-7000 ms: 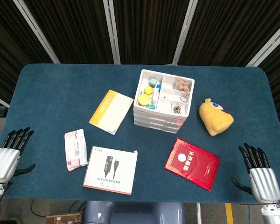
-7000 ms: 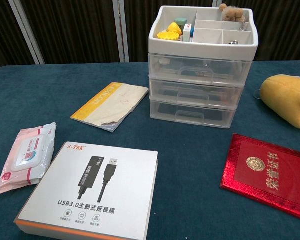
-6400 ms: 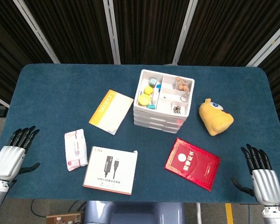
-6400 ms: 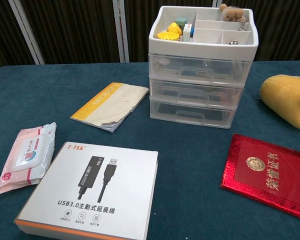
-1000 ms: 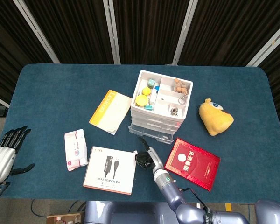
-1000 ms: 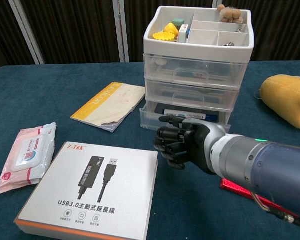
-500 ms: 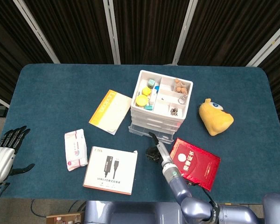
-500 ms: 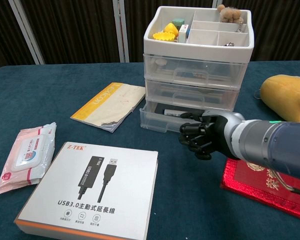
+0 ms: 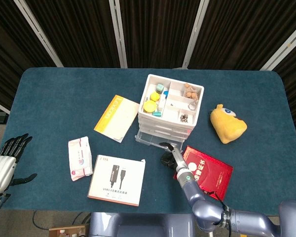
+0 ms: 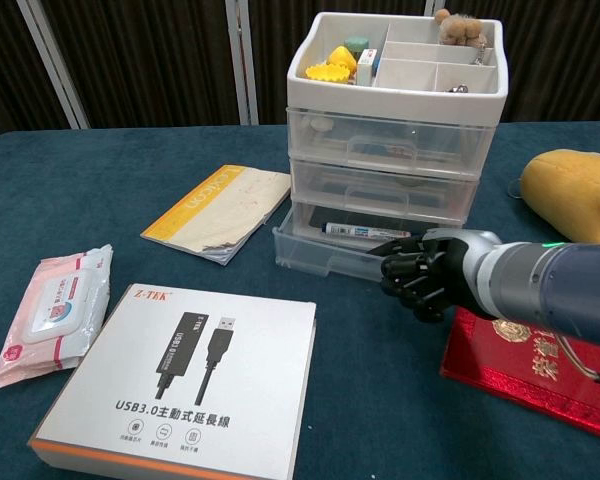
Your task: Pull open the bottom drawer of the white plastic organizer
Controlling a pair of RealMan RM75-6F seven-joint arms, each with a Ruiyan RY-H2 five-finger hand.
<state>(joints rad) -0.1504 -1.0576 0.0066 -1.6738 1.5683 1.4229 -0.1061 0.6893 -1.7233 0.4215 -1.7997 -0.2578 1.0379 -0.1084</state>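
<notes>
My right hand [image 10: 427,277] curls its fingers at the bottom drawer [image 10: 335,248], centre frame, seemingly hooked on its front. Drawer is partly out of the white organizer [image 10: 395,130]; I should pull straight toward me, steadily.

White plastic organizer [image 10: 395,110] stands upright mid-table, its clear bottom drawer [image 10: 325,248] pulled partly out

We see a dark blue felt-covered worktop with rounded corners [image 9: 64,94] filling the middle of the head view. Behind it, across the top of the frame, hangs a black pleated curtain [image 9: 158,29] crossed by slanting pale grey metal bars [image 9: 119,32]. In the chest view that curtain [image 10: 130,60] fills the upper left. Grey floor [image 9: 44,219] shows at the lower left, lit evenly.
</notes>
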